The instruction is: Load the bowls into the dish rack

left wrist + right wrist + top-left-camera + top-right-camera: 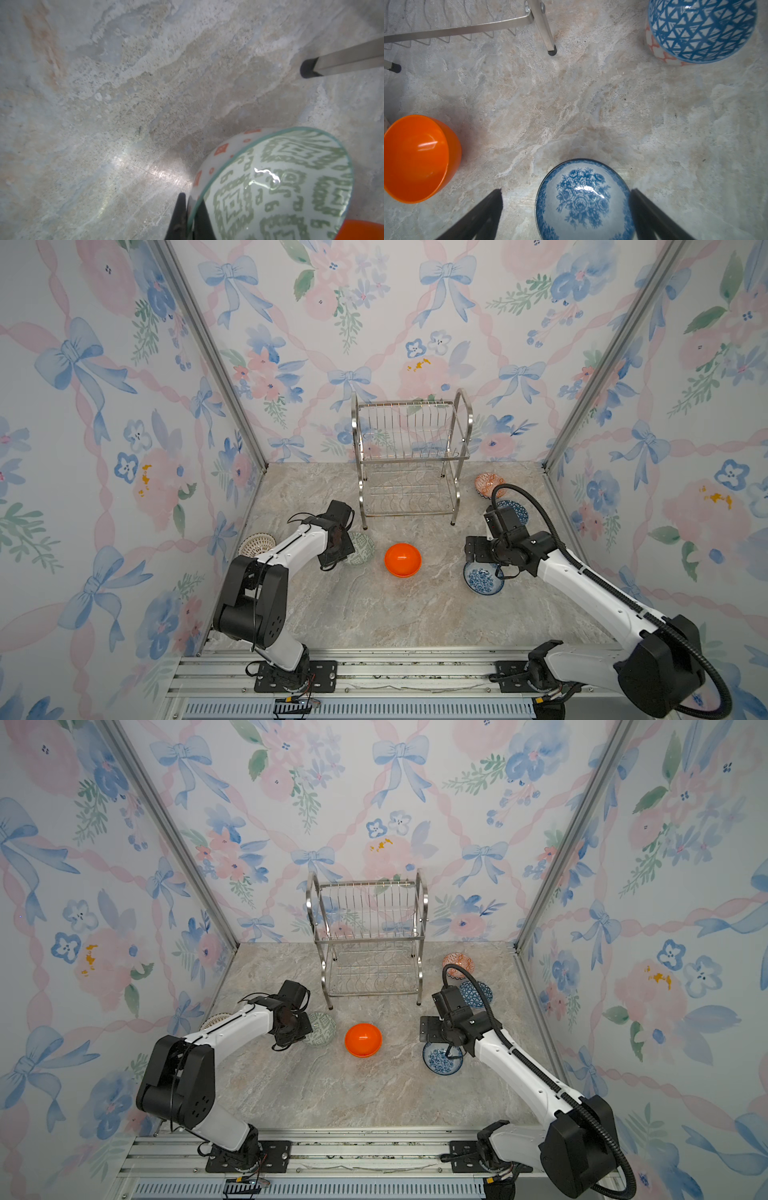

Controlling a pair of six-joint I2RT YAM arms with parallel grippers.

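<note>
Green-white bowl (280, 187) is pinched at the rim by the left gripper (191, 202), jaws clamped. Right gripper (566, 193) is spread wide, with the blue floral bowl (583, 199) between its fingers, ungripped. Orange bowl (402, 559) is seen between the grippers, dish rack (411, 456) beyond both.

Left gripper (191, 207) is clamped on the rim of the green-white bowl (280, 187): one black finger (178, 218) outside the wall, the other inside. The bowl's outer wall is white with orange-red marks. Marbled table (124, 104) underneath. Dish rack leg (342, 60) with a black foot is nearby. A sliver of the orange bowl (361, 230) shows beside the held bowl.
</note>
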